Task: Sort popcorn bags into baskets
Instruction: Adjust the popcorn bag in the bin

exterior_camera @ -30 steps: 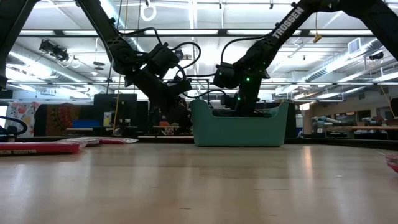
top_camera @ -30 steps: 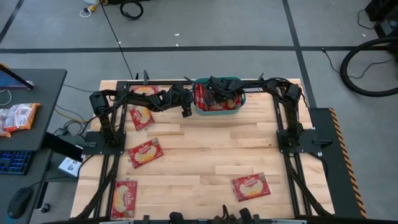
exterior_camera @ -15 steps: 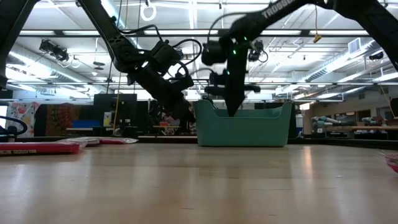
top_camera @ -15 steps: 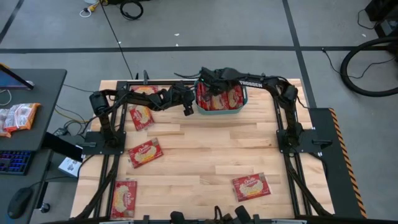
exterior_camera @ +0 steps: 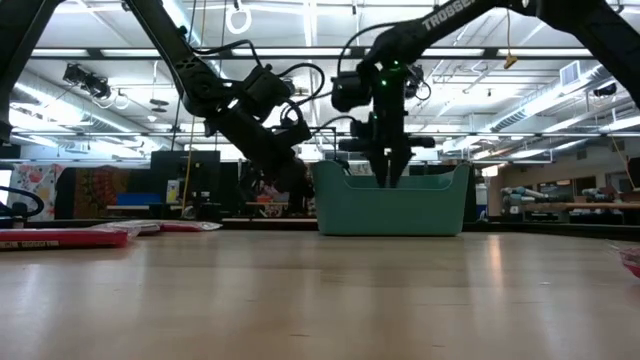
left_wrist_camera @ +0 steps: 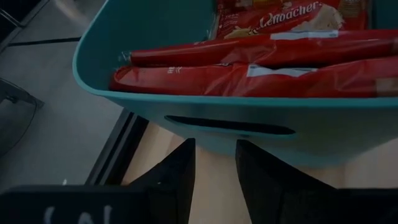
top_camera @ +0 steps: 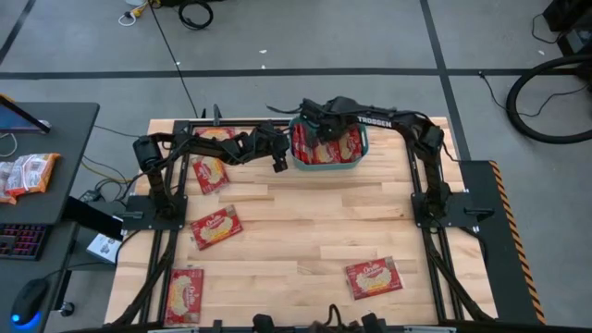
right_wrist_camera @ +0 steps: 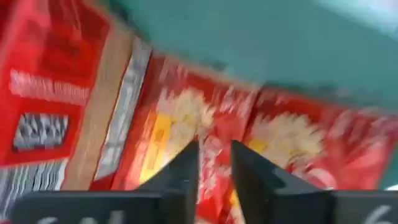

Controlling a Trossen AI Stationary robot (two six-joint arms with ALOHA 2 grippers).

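Teal basket at the far edge of the worktop, holding several red popcorn bags stacked flat and on edge. The right hand hangs directly above the basket's interior, fingers slightly parted with nothing between them — a released state, judged a drop just made. The left hand waits just beside the basket's outer wall, fingers apart and empty. Three more bags lie well away from the basket, with others near the left arm. Good practice: lift the right hand straight up clear of the rim before swinging out — a sideways exit risks dragging the basket.
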